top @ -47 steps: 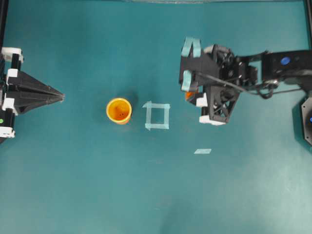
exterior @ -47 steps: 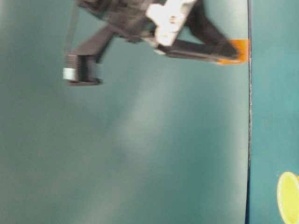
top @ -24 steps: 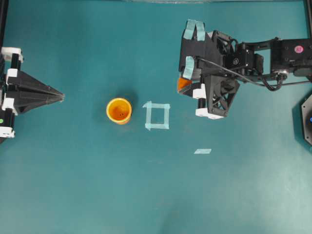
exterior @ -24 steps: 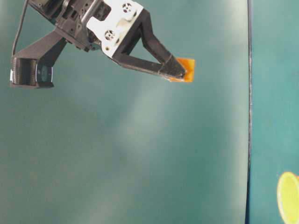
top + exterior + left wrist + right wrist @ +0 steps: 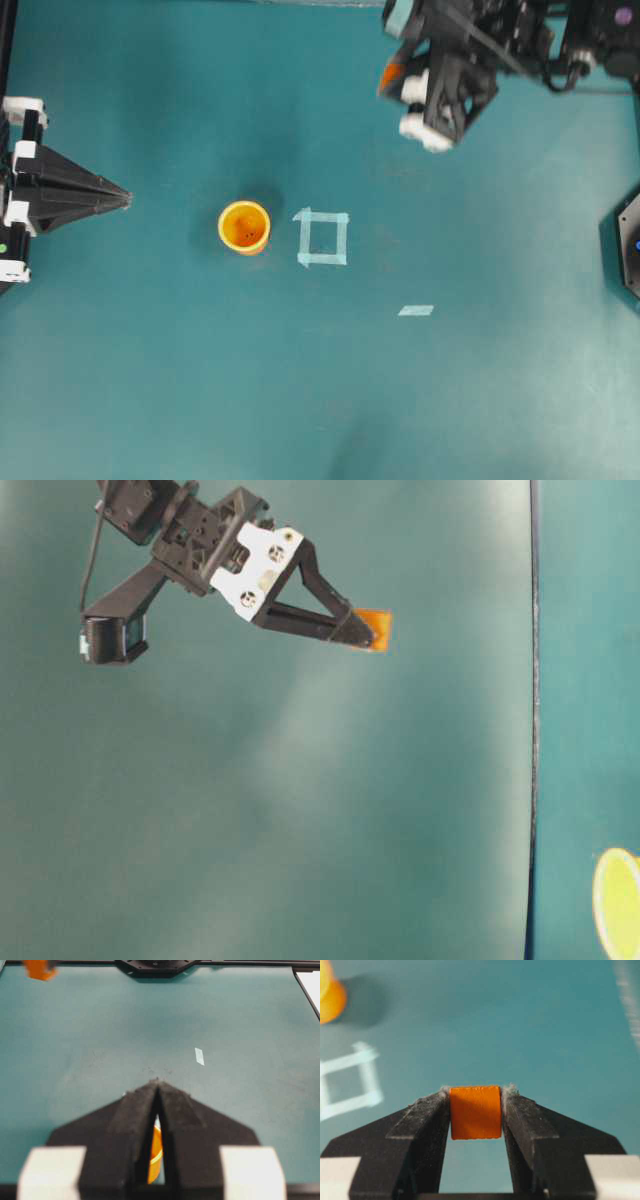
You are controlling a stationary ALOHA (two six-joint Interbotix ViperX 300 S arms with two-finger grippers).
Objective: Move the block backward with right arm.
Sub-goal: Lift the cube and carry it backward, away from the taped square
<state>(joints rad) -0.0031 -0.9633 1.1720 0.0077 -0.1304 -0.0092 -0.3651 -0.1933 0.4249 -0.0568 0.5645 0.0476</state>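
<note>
- Right gripper (image 5: pixel 475 1110) clamped on the orange block (image 5: pixel 475 1112); block sits at the very fingertips, clear of the table (image 5: pixel 200 400), near the far edge in the overhead view.
- Left gripper (image 5: pixel 158 1091): jaws together, holding nothing, parked at the left edge.
- Risk: the hold is only at the tips, so a quick swing or a jolt could let the block rotate or slip out.
- Risk: released from height, the block would likely bounce or roll away from the drop spot.
- Risk: arm is near the table's far edge; overshoot could put the block off the surface.
- Overhead view crops the right arm (image 5: pixel 520 30); block shows only as an orange sliver.
- Height above table hard to judge.
- Cup (image 5: pixel 244 227) and tape square (image 5: pixel 323 238) lie well apart from the block.
</note>
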